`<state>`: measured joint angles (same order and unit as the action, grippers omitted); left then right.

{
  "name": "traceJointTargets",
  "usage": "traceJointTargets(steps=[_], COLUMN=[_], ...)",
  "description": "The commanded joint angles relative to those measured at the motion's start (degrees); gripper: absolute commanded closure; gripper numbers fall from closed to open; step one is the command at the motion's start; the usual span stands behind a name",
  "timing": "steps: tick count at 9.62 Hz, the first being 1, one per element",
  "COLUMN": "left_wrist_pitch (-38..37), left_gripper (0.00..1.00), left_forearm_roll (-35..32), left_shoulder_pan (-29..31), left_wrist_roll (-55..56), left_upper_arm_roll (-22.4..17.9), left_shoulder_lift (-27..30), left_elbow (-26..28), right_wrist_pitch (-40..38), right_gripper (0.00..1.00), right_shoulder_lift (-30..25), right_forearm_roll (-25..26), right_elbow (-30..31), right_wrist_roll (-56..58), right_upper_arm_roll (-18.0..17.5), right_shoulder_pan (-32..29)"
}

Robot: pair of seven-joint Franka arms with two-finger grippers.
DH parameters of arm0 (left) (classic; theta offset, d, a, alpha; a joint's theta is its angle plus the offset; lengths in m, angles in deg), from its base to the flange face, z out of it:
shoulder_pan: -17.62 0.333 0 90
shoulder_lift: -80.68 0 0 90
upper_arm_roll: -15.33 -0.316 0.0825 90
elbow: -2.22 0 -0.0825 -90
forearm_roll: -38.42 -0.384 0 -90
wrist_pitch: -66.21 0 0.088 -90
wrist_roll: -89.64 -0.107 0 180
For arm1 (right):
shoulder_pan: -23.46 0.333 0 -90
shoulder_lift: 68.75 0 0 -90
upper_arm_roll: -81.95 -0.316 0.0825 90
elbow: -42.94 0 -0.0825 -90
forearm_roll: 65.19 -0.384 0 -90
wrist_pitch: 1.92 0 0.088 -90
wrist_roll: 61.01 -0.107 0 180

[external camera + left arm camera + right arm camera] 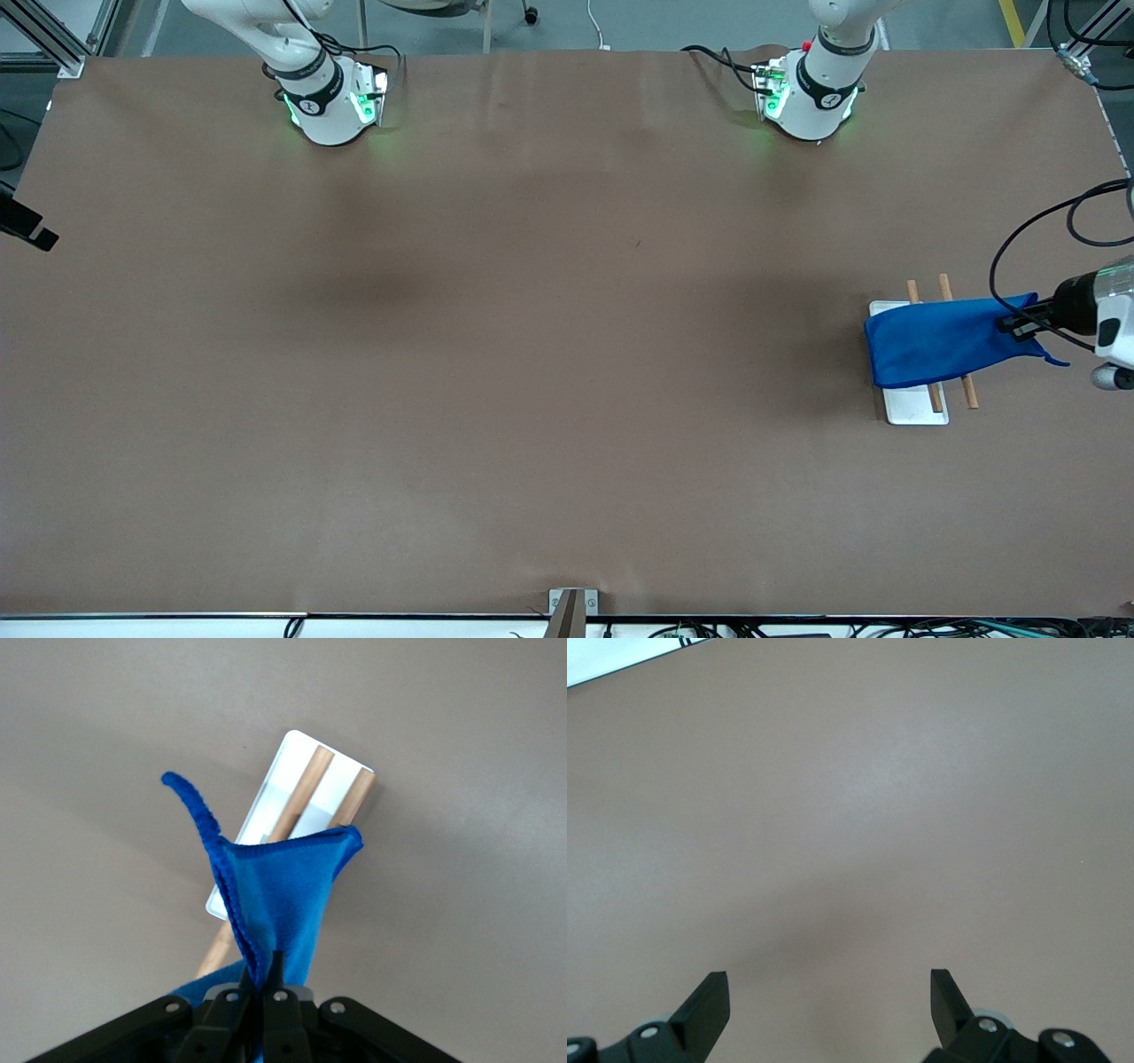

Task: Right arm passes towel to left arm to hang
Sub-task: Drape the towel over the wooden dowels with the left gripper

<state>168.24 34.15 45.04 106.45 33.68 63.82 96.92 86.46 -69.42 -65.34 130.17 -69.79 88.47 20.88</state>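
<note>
— While the left arm (1099,310) reaches in over its own end of the worktop (532,372), where's the towel (948,341)?
— Draped over a small rack: two wooden rods (957,346) standing on a white base plate (912,403). One end hangs down across the plate, the other is pinched up in the left gripper (1019,321).
— Jaws state?
— Clenched on the towel. In the left wrist view the fingers (276,988) squeeze a folded edge of the blue cloth (283,895), and a loose corner curls away from it. The rods (301,793) and plate (266,806) show under the cloth.
— Is the towel touching the worktop?
— Can't tell; its low edge sits over the plate.
— Right arm (301,62)?
— Waiting. The tip of its gripper shows at the edge of the front view, at its own end of the worktop.
— Its gripper?
— The right gripper (830,997) appears in its own wrist view, jaws released and spread wide, holding nothing, with plain brown worktop (850,815) beneath.
— Well apart from the towel?
— Yes, no cloth shows in that view.
</note>
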Motion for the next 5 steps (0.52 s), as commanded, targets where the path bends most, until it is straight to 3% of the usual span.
traceJointTargets(steps=[1, 5], left_wrist_pitch=[-0.3, 0.4], left_gripper=[1.00, 0.99], left_forearm_roll=[-1.0, -1.1], left_shoulder_pan=[2.0, 4.4], left_wrist_roll=[-3.4, -6.8], left_upper_arm_roll=[0.3, 0.3], left_shoulder_lift=[0.3, -1.7], left_elbow=[1.6, 1.4], right_wrist_pitch=[-1.3, -2.6], right_gripper=[0.00, 0.00], right_shoulder_lift=[0.2, 0.8], right_forearm_roll=[0.6, 1.1], right_elbow=[-0.8, -2.4], right_wrist_roll=[1.1, 1.6], right_upper_arm_roll=[-0.2, -0.2], right_shoulder_pan=[-0.1, -0.1])
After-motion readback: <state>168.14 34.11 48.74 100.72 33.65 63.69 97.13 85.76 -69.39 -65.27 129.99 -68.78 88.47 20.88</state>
